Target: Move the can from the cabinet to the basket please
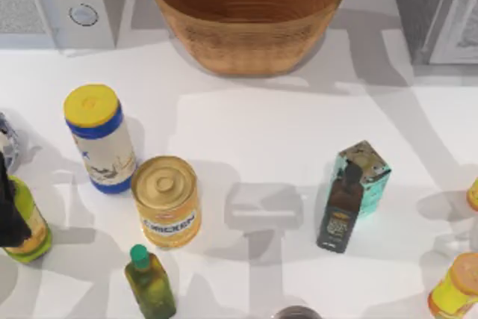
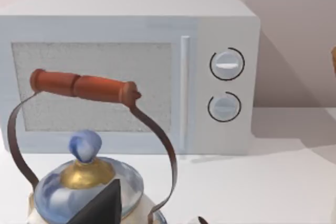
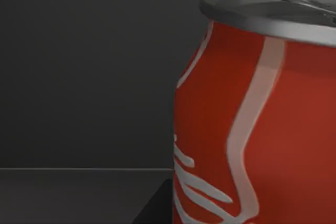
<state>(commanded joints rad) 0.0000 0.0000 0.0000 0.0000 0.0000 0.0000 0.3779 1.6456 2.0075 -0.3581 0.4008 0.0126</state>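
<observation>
Red can (image 3: 252, 124) with white lettering and a grey lid stands upright on a dark floor before a dark wall, apparently inside the cabinet (image 1: 437, 9), whose grey body and paler door panel sit at the table's far right corner. The right wrist camera looks at the can from very close; whether the right jaws are spread or pinching it I cannot tell. My guess is a light, stiff, thin-walled can with a smooth, slippery side, best pinched across the mid-body rather than at the tapered shoulder, with gentle pressure to avoid denting.

The wicker basket (image 1: 249, 16) waits at the far centre, well apart from the cabinet. To its left stands the white microwave (image 2: 131, 72). The left arm sits parked at the table's left edge, in front of a kettle (image 2: 86, 182); its jaw state I cannot tell.
</observation>
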